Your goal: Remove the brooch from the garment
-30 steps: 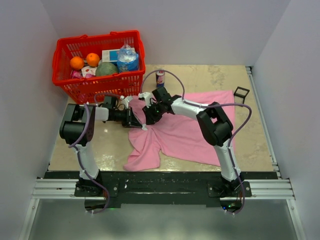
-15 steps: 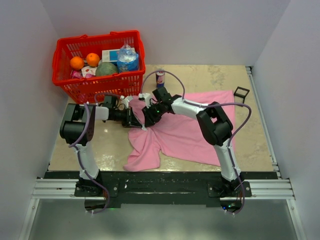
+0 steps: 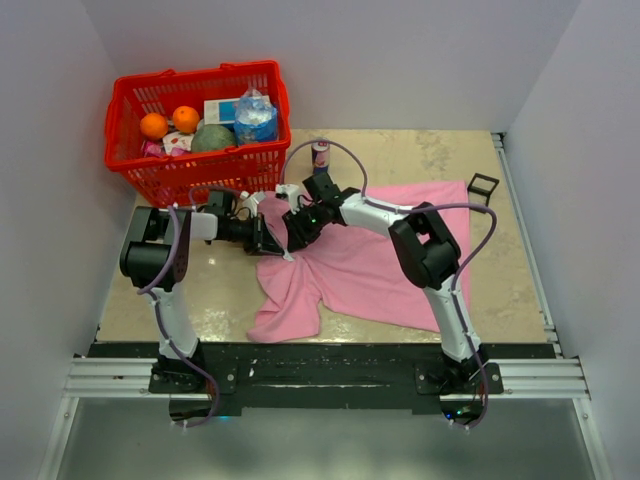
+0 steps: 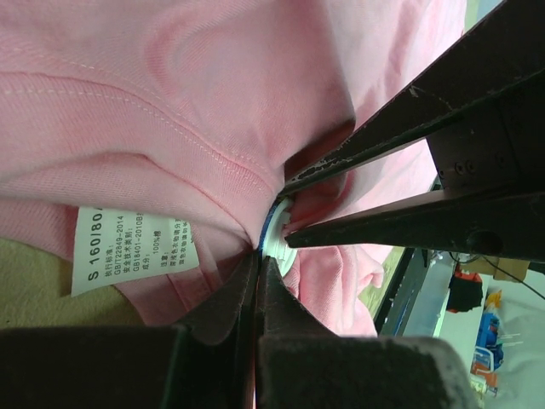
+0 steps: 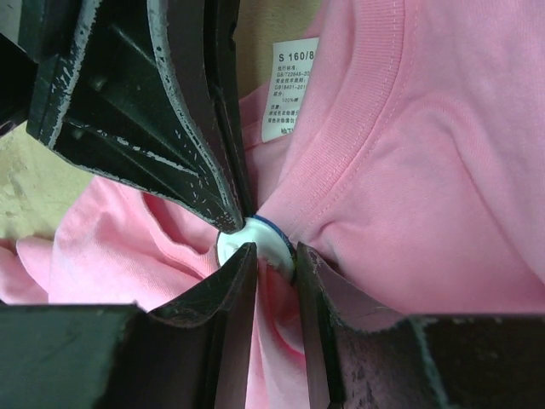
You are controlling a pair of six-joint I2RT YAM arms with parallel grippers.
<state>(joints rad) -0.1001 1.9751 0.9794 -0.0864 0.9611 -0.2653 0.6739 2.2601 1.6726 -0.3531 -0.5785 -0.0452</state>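
Brooch [image 5: 249, 243] sits on shirt [image 3: 380, 265] collar nr size label [image 5: 292, 85], left of surface [image 3: 430, 160] centre; left gripper [image 4: 256, 262] fully closed, pinching cloth just beside it; right gripper [image 5: 274, 254] part-closed, tips nipping brooch from opp. side, so best placed to pull.

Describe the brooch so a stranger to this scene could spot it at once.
Start at the big pink garment on the table and follow it to its bunched collar end, near the white size label. There the left gripper and right gripper meet at the brooch: a small white disc with a blue rim, the only hard round thing on the soft cloth.
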